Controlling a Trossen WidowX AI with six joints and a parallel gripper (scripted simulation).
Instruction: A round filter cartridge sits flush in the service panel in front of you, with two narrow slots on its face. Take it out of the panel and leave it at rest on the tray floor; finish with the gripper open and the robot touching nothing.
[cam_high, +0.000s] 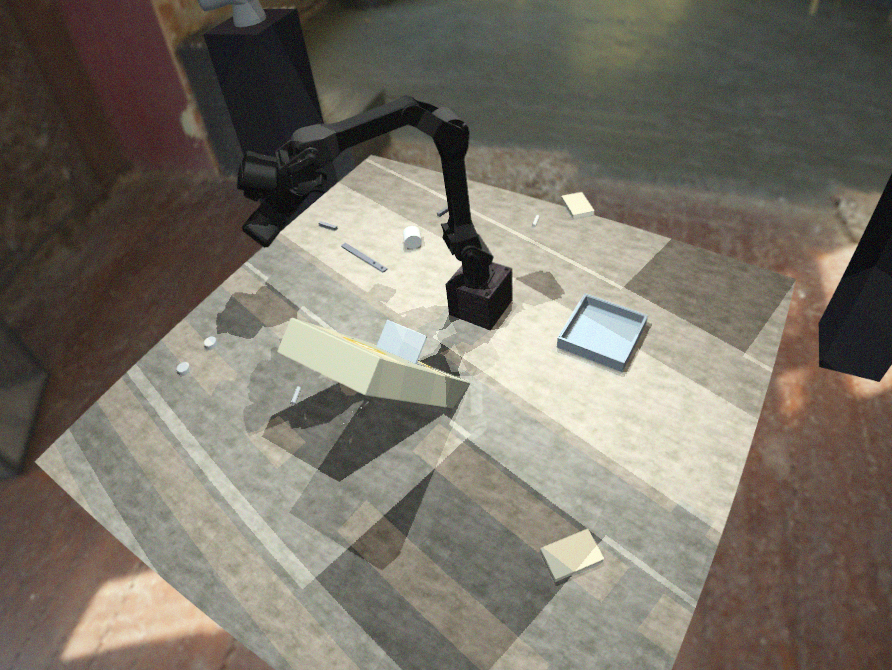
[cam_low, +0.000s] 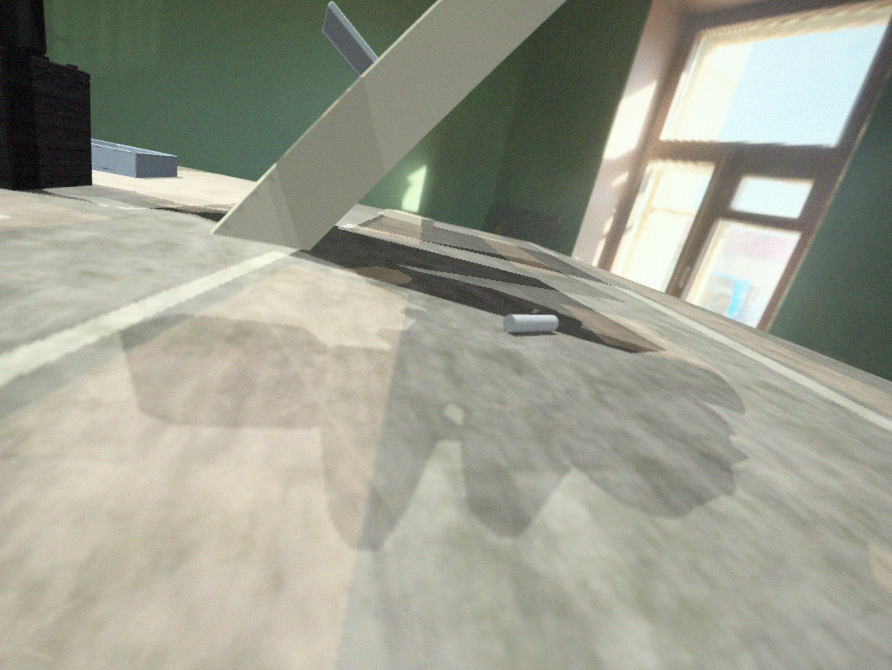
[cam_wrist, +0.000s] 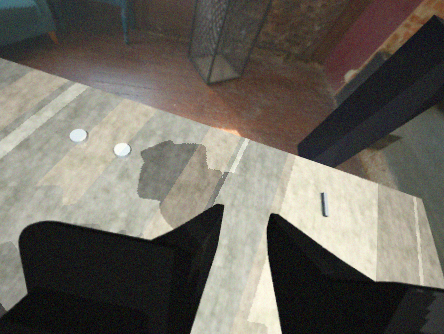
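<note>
The cream service panel (cam_high: 328, 360) (cam_low: 324, 165) stands tilted on the table, its face turned away from the top and exterior views. The filter cartridge and its slots cannot be made out in the panel. A blue-grey plate (cam_high: 402, 340) (cam_low: 349, 39) sticks up from the panel's face side. The blue-grey tray (cam_high: 591, 355) (cam_low: 155, 164) lies beyond the arm's base; its floor shows nothing on it in the top view. My gripper (cam_wrist: 245, 216) is partly open, with a narrow gap and nothing between the fingers. It hangs high near the table's far left edge, away from panel and tray.
A white cylinder (cam_high: 411, 237) and a dark flat bar (cam_high: 364, 257) lie left of the arm's base. Two white discs (cam_high: 209, 341) (cam_wrist: 122, 149) and a white stick (cam_high: 295, 394) (cam_low: 531, 323) lie near the panel. Cream blocks (cam_high: 573, 555) (cam_high: 577, 204) lie farther out. A dark pillar (cam_high: 270, 93) (cam_wrist: 370, 100) stands beyond the edge.
</note>
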